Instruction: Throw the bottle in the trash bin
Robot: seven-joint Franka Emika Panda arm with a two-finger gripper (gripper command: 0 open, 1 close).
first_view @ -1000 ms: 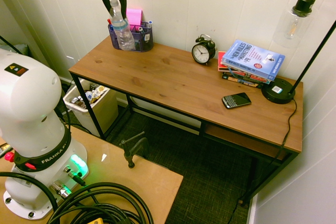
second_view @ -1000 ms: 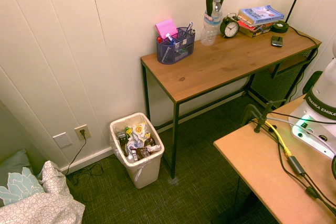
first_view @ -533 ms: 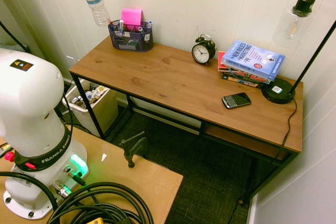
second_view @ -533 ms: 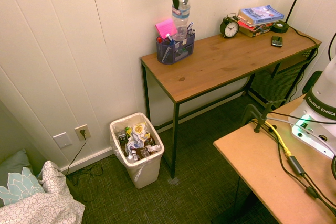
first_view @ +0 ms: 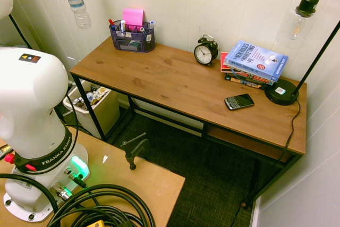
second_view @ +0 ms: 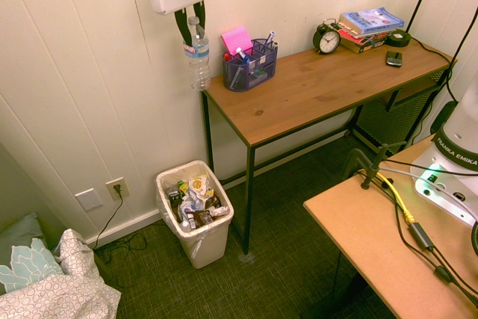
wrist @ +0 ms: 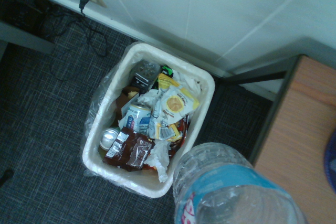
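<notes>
Bottle [second_view: 199, 56]: hanging by its neck, in the air just past the desk [second_view: 314, 87] end.
Gripper [second_view: 189, 26]: clamped on the bottle's neck.
Bin [second_view: 211, 240]: below, full.
Tip: centre over the bin, lower, then release.

The bottle [wrist: 231, 192] is blurred and cut off in the wrist view, its cap unseen.

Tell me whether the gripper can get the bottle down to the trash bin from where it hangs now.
Probably yes. The gripper holds the bottle by its neck just past the desk end, and the trash bin stands open below with nothing between them, though slightly off to the side.
</notes>
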